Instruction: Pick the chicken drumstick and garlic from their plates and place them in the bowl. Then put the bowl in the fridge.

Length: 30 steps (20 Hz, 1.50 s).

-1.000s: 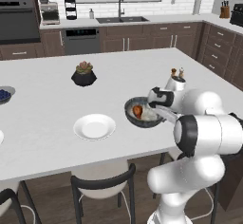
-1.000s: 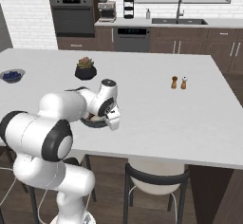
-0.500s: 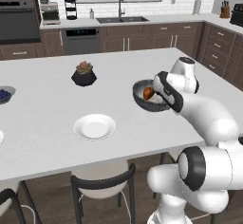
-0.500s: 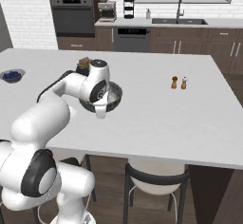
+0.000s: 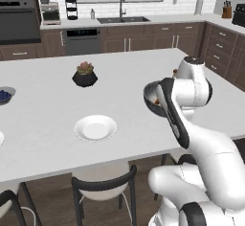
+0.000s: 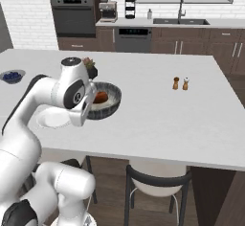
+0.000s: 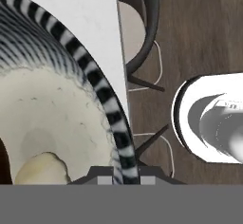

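My gripper (image 6: 85, 109) is shut on the rim of the dark grey bowl (image 6: 109, 101) and holds it above the island counter (image 6: 158, 115). The orange-brown chicken drumstick (image 6: 100, 97) lies inside the bowl. In the hand view the striped bowl rim (image 7: 102, 92) runs between my fingertips, and the pale garlic (image 7: 40, 170) rests on the cream inside. In the left base view my arm hides most of the bowl (image 5: 151, 97). One white plate (image 5: 95, 127) (image 6: 52, 119) sits bare on the counter to the left. The grey fridge (image 6: 4, 31) edge shows at far left.
A black succulent planter (image 5: 85, 75) and a bowl of blue berries (image 5: 4, 96) stand farther back on the island. Salt and pepper shakers (image 6: 180, 83) are at the right. Dark stools (image 5: 103, 191) (image 6: 158, 182) stand under the counter's near edge, and one stool (image 7: 137, 28) lies below the hand.
The bowl has come up off the counter with the drumstick and garlic in it. The arm has swung upward and its elbow has folded over the near edge.
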Motion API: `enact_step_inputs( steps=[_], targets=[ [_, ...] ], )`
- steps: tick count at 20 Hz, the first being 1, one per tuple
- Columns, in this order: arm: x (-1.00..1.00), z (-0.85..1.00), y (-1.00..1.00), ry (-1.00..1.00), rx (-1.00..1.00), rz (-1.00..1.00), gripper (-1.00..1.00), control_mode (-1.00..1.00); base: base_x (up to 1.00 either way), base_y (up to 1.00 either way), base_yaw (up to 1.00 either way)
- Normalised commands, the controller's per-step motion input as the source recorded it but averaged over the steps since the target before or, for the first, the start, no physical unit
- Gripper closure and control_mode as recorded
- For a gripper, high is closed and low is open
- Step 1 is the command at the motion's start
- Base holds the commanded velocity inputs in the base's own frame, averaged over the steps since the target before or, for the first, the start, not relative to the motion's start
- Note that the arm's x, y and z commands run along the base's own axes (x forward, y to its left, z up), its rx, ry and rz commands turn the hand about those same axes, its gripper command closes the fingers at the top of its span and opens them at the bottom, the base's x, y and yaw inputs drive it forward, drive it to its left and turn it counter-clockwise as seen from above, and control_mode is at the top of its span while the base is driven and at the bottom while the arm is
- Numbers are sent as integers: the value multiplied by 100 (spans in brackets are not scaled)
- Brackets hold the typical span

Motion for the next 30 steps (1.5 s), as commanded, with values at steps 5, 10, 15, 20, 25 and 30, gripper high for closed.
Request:
enact_step_inputs(
  steps=[5,10,15,20,25,30],
  targets=[
    [-98,32,24,-1,0,2,100,-100,0,0,0],
    [-74,2,6,-5,0,4,100,-100,0,0,0],
    [-2,0,0,0,0,0,100,-100,0,0,0],
    [-11,0,0,-1,0,0,100,100,-10,1,0],
    [0,0,0,0,0,0,100,100,-96,0,-12],
    [0,0,0,0,0,0,100,100,-41,-28,-67]
  ],
)
